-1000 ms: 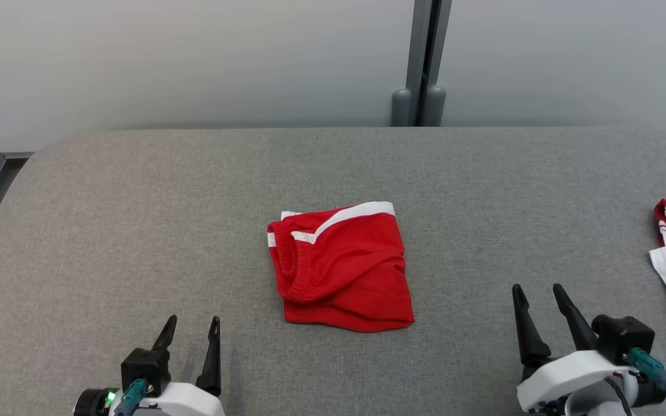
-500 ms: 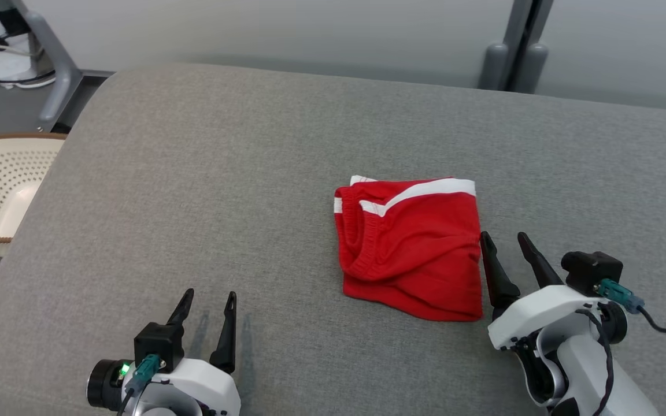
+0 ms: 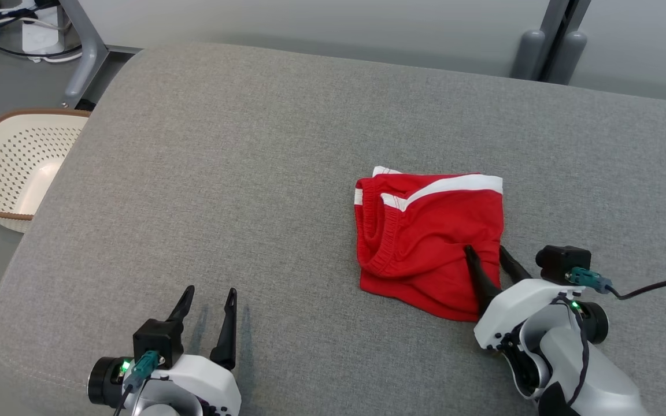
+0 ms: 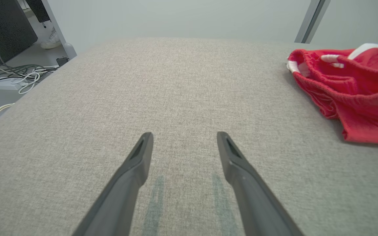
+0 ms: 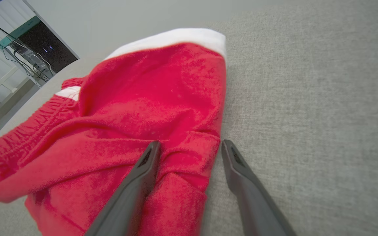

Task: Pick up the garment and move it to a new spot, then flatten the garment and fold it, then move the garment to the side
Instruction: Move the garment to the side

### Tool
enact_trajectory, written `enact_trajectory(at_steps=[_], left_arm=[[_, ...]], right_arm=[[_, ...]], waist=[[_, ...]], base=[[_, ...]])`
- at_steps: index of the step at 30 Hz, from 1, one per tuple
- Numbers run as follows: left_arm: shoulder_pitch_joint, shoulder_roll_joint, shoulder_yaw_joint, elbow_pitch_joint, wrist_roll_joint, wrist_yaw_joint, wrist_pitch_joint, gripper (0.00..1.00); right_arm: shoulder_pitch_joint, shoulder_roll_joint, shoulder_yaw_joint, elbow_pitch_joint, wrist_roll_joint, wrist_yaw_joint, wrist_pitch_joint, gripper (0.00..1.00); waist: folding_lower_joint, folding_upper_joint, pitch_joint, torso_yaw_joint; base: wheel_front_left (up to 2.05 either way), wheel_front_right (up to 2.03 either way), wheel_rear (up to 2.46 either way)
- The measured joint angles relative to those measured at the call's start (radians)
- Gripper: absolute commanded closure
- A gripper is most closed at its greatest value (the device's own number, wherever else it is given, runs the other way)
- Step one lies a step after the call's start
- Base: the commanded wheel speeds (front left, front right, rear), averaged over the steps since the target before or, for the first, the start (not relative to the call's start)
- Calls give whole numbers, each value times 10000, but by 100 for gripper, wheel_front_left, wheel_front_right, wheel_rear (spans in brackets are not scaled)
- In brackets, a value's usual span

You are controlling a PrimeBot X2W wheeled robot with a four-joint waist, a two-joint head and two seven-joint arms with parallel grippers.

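The garment [image 3: 425, 237] is a folded pair of red shorts with white trim, lying on the grey cushioned surface [image 3: 223, 173] right of centre. My right gripper [image 3: 486, 257] is open at the garment's right edge: one finger lies over the red cloth, the other beside it on the grey fabric. The right wrist view shows that garment [image 5: 136, 124] edge sitting between the spread fingers of the right gripper [image 5: 189, 146]. My left gripper [image 3: 208, 292] is open near the front edge, well left of the garment, with nothing between its fingers. In the left wrist view the left gripper [image 4: 184, 136] points over bare fabric, the garment [image 4: 349, 95] at right.
A cream perforated laundry basket [image 3: 9, 167] stands on the floor beyond the surface's left edge. Cables and a power strip [image 3: 26, 34] lie on the floor at the back left. A grey post [image 3: 552, 46] stands behind the far edge.
The camera has turned left, bringing the basket into view. My right gripper has moved forward onto the garment's right edge. The left gripper has moved a little.
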Motion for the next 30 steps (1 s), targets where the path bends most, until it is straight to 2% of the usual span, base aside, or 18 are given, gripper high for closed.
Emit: enact_trajectory(at_steps=[1,4,7,10,14,20,30], left_arm=[[0,-4,21,8,0,0,0,0],[-8,6,61,29,21,-15,0,0],[-40,2,44,6,104,-65,0,0],[-49,0,-23,-12,150,-109,0,0],[64,0,-31,12,293,-207,0,0],[172,-2,-48,-40,297,-238,0,0],[-67,-6,-65,-121,309,-299,0,0]], right_arm=[[-66,10,148,59,-2,0,0,100],[-174,56,251,192,-190,2,4,100],[-245,98,-94,132,-696,6,15,100],[-151,86,-652,-217,-1634,6,17,100],[330,86,-974,-585,-2138,13,19,100],[742,77,-1152,-965,-2489,13,17,100],[1066,71,-915,-1434,-2418,13,17,100]], waist=[[0,0,-4,-25],[0,0,-37,-109],[0,0,-118,-218],[0,0,-292,-478],[0,0,-510,-1005],[0,0,-717,-2287],[0,0,-738,-5019]], base=[[0,0,0],[0,0,0],[0,0,0],[0,0,0],[0,0,0],[0,0,0],[0,0,0]])
